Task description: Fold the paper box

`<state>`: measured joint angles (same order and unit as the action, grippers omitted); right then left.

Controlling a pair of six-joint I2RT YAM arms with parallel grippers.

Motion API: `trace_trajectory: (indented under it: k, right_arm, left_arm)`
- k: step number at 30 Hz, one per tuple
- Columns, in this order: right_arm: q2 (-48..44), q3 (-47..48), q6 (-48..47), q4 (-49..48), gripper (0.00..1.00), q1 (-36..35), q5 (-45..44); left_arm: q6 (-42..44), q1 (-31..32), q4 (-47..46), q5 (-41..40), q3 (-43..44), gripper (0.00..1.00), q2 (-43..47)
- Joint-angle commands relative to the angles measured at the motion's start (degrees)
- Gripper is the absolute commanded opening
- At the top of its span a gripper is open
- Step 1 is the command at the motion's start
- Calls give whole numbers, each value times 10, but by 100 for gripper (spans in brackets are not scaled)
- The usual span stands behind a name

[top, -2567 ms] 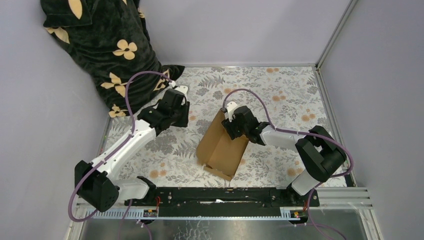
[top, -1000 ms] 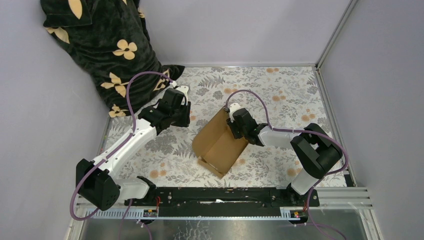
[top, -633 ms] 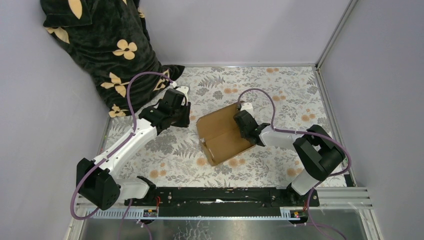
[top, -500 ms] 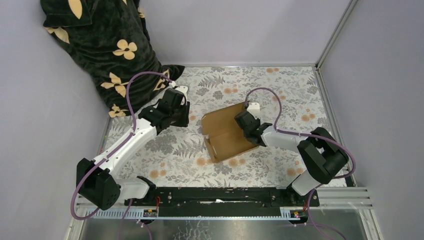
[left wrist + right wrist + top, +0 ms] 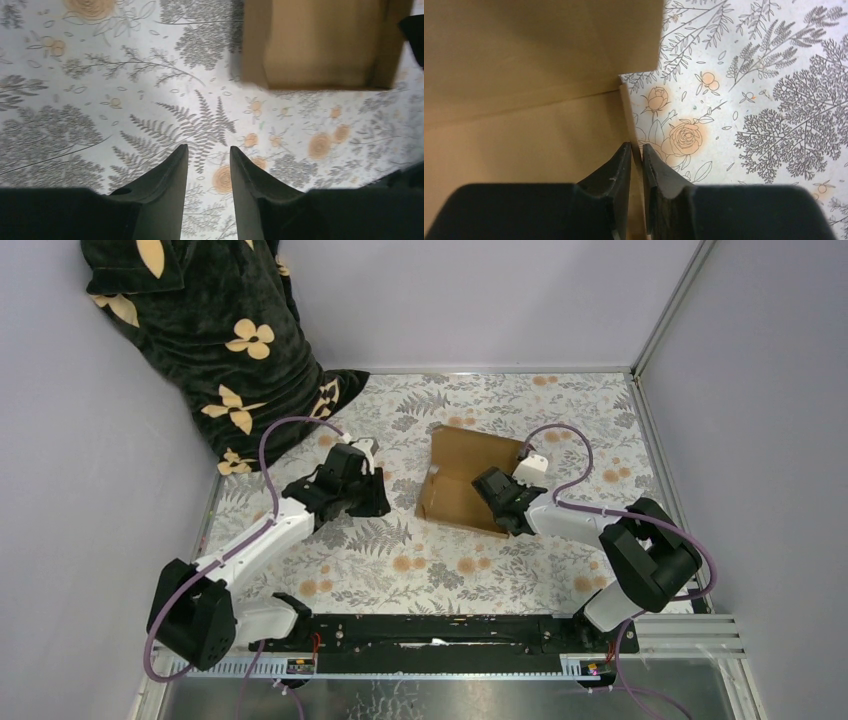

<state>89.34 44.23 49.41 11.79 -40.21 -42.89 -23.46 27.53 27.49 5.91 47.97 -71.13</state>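
The paper box [image 5: 468,475] is a brown cardboard mailer lying on the floral table near the middle, partly folded. In the right wrist view the paper box [image 5: 524,100] fills the left side. My right gripper [image 5: 497,502] is shut on the thin edge of one box wall, seen between the fingers in the right wrist view [image 5: 636,150]. My left gripper [image 5: 378,502] is open and empty, a short way left of the box. In the left wrist view the left gripper [image 5: 209,152] hovers over bare cloth with the box [image 5: 320,42] ahead at upper right.
A black cloth with tan flower shapes [image 5: 215,330] is heaped in the back left corner. Grey walls enclose the table on three sides. The arm bases sit on a black rail [image 5: 440,632] at the near edge.
My right gripper has swung the box toward the back right, turning it. My left gripper has moved down and right toward the box.
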Motion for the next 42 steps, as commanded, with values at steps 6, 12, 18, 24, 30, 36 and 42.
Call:
trace_trajectory:
  k: [6, 12, 18, 24, 30, 36, 42]
  right_arm:
    - [-9, -31, 90, 1, 22, -2, -18]
    - [-18, -32, 36, -18, 22, -3, -12]
    - [-50, -42, -37, -40, 22, -3, 1]
    - [-62, -44, -80, -51, 22, -2, 14]
    - [-49, -43, -94, -65, 22, -2, 22]
    - [-35, -39, -103, -76, 24, -2, 30]
    - [-29, -38, -93, -71, 40, 16, 45]
  left_arm:
    - [-86, -2, -148, 32, -51, 44, 36]
    - [-88, -3, -178, 9, -16, 44, -11]
    - [-75, -7, -226, 18, 27, 45, -107]
    - [-80, -28, -311, 72, 29, 49, -203]
    - [-101, -39, -375, 108, 14, 58, -247]
    - [-111, -54, -407, 136, 20, 56, -280]
    - [-115, -58, -418, 149, 31, 55, -306]
